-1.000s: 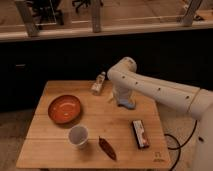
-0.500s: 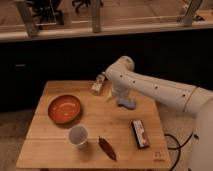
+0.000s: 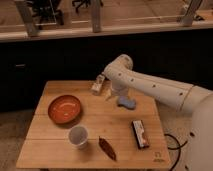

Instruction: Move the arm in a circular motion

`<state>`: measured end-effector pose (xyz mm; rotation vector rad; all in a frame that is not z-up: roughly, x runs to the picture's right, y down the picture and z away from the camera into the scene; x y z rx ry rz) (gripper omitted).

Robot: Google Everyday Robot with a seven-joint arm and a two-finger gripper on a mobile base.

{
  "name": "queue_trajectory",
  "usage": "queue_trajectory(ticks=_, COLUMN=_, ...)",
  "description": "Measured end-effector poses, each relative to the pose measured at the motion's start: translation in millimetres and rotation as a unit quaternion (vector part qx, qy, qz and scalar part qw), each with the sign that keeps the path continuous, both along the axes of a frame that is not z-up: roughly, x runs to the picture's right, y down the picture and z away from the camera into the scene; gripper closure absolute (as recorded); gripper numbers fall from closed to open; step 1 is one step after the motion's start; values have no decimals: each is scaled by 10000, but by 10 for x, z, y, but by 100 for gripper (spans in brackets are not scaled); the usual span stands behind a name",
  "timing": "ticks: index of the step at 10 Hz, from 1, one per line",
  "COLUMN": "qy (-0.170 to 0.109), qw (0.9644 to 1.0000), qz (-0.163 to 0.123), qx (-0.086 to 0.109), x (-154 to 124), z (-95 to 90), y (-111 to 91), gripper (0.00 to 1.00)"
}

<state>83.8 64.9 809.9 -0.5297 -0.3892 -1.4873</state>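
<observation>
Slightly leftward, toward the back edge of the wooden table (image 3: 50,150) — that is the small drift of the arm (image 3: 150,87) over the last second, and it fits one short arc of a circling sweep under way.

In the camera view the arm reaches in from the right and bends at a rounded joint. From there it drops to the gripper (image 3: 116,93), near the back edge and just beside a blue sponge (image 3: 126,102). Whether the gripper is open, or has hold of anything, cannot be told. It probably hangs there so the sweep touches nothing.

An orange bowl (image 3: 65,109) sits toward the left edge, with a white cup (image 3: 78,136) near the front. A dark snack bar (image 3: 140,134) lies toward the right edge and a small bottle (image 3: 98,84) at the back.

Behind the table is a dark counter (image 3: 50,60), then a glass partition (image 3: 135,10) with office chairs (image 3: 47,10) beyond.
</observation>
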Motion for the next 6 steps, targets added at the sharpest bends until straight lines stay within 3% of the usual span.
queue_trajectory(ticks=6, qy=-58, qw=9999, qz=-88, qx=18, x=-21, z=81, y=-128, gripper=20)
